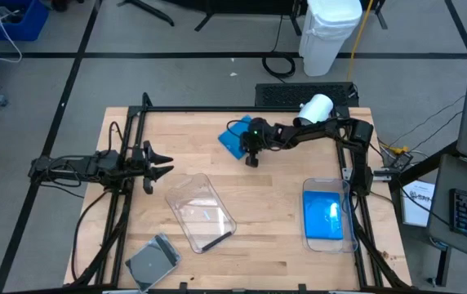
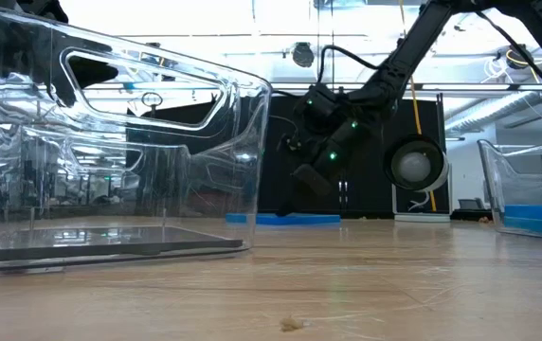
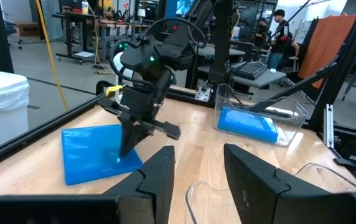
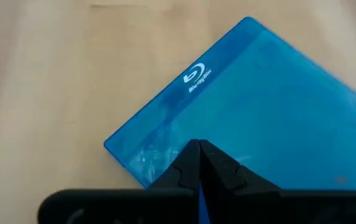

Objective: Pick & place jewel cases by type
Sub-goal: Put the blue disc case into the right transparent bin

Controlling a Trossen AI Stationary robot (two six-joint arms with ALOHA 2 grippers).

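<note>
A bright blue jewel case [image 1: 232, 140] [image 4: 271, 106] lies flat on the table toward the far middle. My right gripper [image 1: 252, 161] [image 4: 198, 146] [image 3: 126, 148] is shut and slants down with its tips at the case's near right corner. My left gripper [image 1: 158, 163] [image 3: 196, 180] hangs open and level by the table's left edge, holding nothing. A grey jewel case [image 1: 153, 261] lies flat near the front edge. A dark jewel case [image 2: 110, 248] lies on the floor of the clear middle tub [image 1: 201, 212]. My right gripper's shut fingertips [image 4: 190, 163] stand over the blue case's near right corner [image 4: 159, 158], slanting down from the table's right side. I cannot tell whether they touch it. The case lies flat on the table.
A second clear tub [image 1: 327, 214] [image 3: 252, 121] at the right holds blue cases. Bare wood lies between the two tubs and in front of the blue case. A white bin [image 1: 329, 33] and a keyboard [image 1: 305, 94] sit beyond the far edge.
</note>
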